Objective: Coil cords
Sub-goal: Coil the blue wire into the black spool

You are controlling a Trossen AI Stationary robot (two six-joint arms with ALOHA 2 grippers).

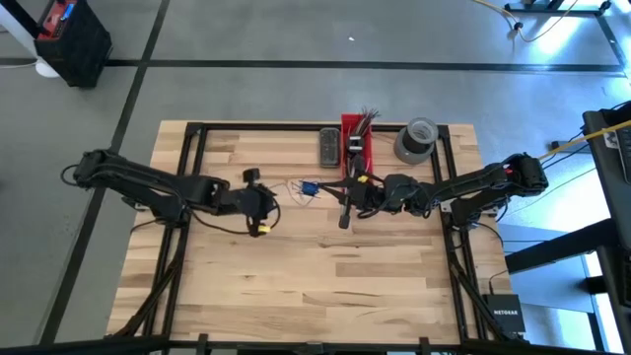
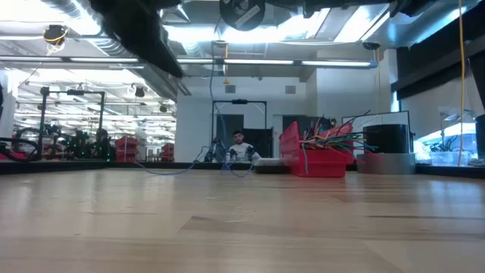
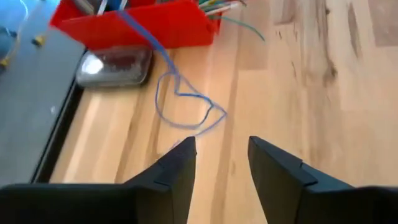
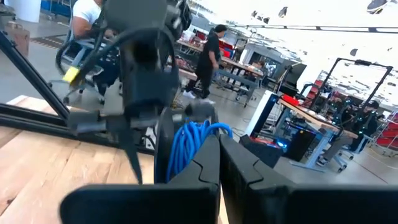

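Blue cord (image 3: 186,106) lies in a loose loop on the table (image 3: 323,93) just ahead of the left claw (image 3: 222,163), trailing up to the right claw; that claw's fingers stand apart, empty. Right claw (image 4: 217,163) is pinched shut on a blue coil (image 4: 189,146). Cord looks feather-light, limp and springy, so I'd pinch at the loop's near bend, or it'll likely slip and uncoil.
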